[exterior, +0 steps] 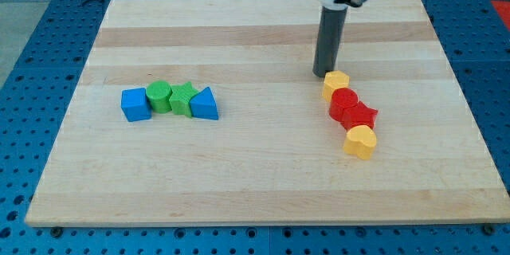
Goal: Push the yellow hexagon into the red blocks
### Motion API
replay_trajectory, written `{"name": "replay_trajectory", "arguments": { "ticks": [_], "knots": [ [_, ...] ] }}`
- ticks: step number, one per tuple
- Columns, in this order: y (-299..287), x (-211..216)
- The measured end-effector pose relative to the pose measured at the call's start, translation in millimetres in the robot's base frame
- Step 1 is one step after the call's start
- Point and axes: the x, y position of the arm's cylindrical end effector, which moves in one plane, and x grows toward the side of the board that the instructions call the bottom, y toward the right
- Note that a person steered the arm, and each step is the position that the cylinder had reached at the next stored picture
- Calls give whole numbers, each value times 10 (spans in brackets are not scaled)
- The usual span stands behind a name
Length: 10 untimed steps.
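My tip [323, 74] sits on the wooden counter [239, 183] at the view's upper right, just above & slightly left of the yellow hexagon [335, 84], touching it or v. close, can't tell which. No gripper on this arm, just the dark rod, so nothing is grasped or clenched. The yellow hexagon is at the top of a short diagonal chain on the view's right: it touches the red cylinder [344, 102] just below it, then comes the red star [362, 115] right against that, then a yellow heart [359, 141] at the chain's bottom end, touching the star. So the hexagon is already up against the red blocks. Well apart, on the view's left, is a 2nd row, approx. level w/ the hexagon: blue cube [135, 104], green cylinder [158, 96], green star [183, 99], blue triangle [205, 104], all packed side by side & touching. Counter sits on a blue perforated base [32, 64] visible around its edges.
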Motion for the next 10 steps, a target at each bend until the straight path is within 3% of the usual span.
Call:
{"name": "replay_trajectory", "arguments": {
  "ticks": [4, 6, 8, 10],
  "knots": [
    [115, 631],
    [-86, 619],
    [131, 235],
    [446, 678]
  ]
}}
